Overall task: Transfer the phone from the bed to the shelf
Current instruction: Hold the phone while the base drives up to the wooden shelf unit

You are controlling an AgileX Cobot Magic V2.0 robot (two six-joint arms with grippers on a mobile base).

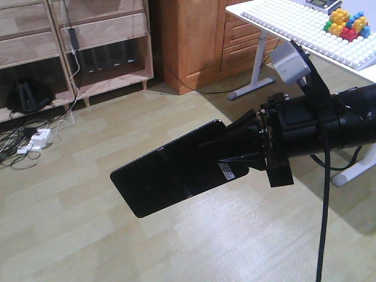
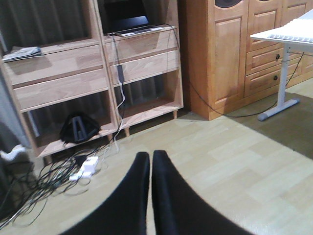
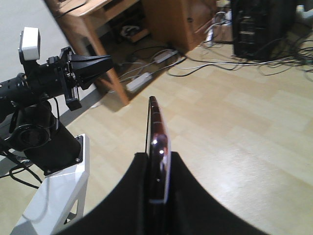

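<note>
The phone [image 1: 158, 176], a glossy black slab with a small white sticker, hangs on edge in the air above the pale wood floor. My right gripper [image 1: 226, 150] is shut on its right end. In the right wrist view the phone [image 3: 157, 127] shows edge-on, pinkish rim up, between the fingers of that gripper [image 3: 157, 159]. My left gripper [image 2: 150, 157] is shut with nothing in it; it also appears at the left of the right wrist view [image 3: 105, 63]. The shelf [image 1: 106, 29], a light oak unit with compartments, stands at the back left [image 2: 58, 68]. The bed is out of view.
A laptop [image 2: 132, 27] lies on a middle board of the shelf unit. A black bag [image 1: 26, 94] sits in its bottom compartment, with cables and power strips [image 1: 35, 141] on the floor beside it. An orange-brown cabinet [image 1: 194, 41] and a white desk [image 1: 305, 35] stand at the back right.
</note>
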